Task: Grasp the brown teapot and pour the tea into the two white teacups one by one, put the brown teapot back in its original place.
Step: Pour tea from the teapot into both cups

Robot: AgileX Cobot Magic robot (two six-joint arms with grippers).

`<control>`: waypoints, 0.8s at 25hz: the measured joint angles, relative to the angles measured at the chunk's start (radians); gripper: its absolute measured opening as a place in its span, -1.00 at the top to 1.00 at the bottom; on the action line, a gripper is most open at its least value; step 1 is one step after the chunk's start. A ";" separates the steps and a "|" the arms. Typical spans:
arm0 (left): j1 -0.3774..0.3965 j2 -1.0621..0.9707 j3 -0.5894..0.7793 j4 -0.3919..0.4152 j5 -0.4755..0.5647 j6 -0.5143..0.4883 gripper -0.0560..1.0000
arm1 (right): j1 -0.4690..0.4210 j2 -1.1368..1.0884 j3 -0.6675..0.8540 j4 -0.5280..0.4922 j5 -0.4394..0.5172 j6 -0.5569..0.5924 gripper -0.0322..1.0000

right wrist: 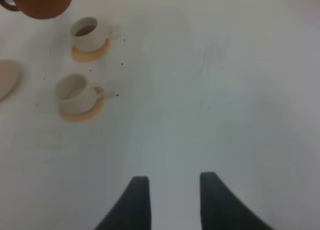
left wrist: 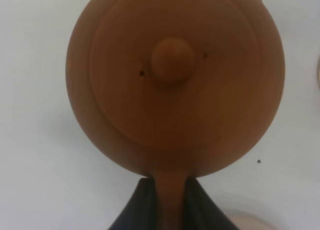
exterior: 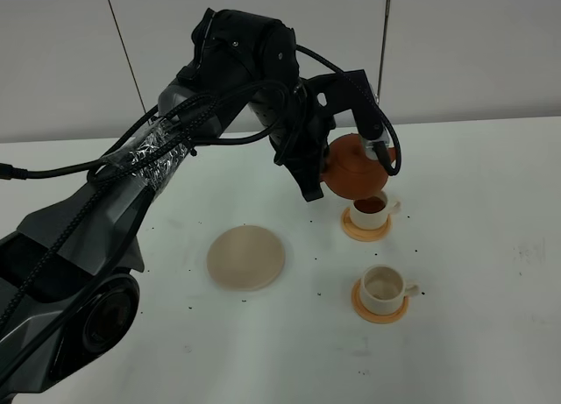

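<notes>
The brown teapot (exterior: 355, 167) hangs in the air just above the far white teacup (exterior: 372, 209), which holds dark tea (exterior: 370, 205). My left gripper (exterior: 317, 172) is shut on the teapot's handle (left wrist: 170, 200), and the lid and knob (left wrist: 172, 60) fill the left wrist view. The near white teacup (exterior: 383, 286) stands on its coaster (exterior: 380, 306) and looks pale inside. The beige trivet (exterior: 246, 257) lies bare to the left of the cups. My right gripper (right wrist: 172, 200) is open over bare table, far from both cups (right wrist: 87, 33) (right wrist: 75, 90).
The far cup sits on a tan coaster (exterior: 365, 229). Small dark specks dot the white table (exterior: 491, 334). A grey wall stands behind the table. The left arm's black body and cables (exterior: 131, 176) span the left half of the high view.
</notes>
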 joint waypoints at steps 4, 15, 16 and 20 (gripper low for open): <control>-0.001 0.000 0.000 -0.019 0.000 0.000 0.58 | 0.000 0.000 0.000 0.000 0.000 0.000 0.47; -0.001 0.000 0.000 -0.018 0.000 -0.040 0.57 | 0.000 0.000 0.000 0.000 0.000 0.000 0.47; -0.001 0.000 0.000 -0.017 0.000 -0.048 0.57 | 0.000 0.000 0.000 0.000 0.000 0.000 0.47; -0.012 0.000 0.000 0.008 0.000 -0.059 0.58 | 0.000 0.000 0.000 0.000 0.000 0.000 0.47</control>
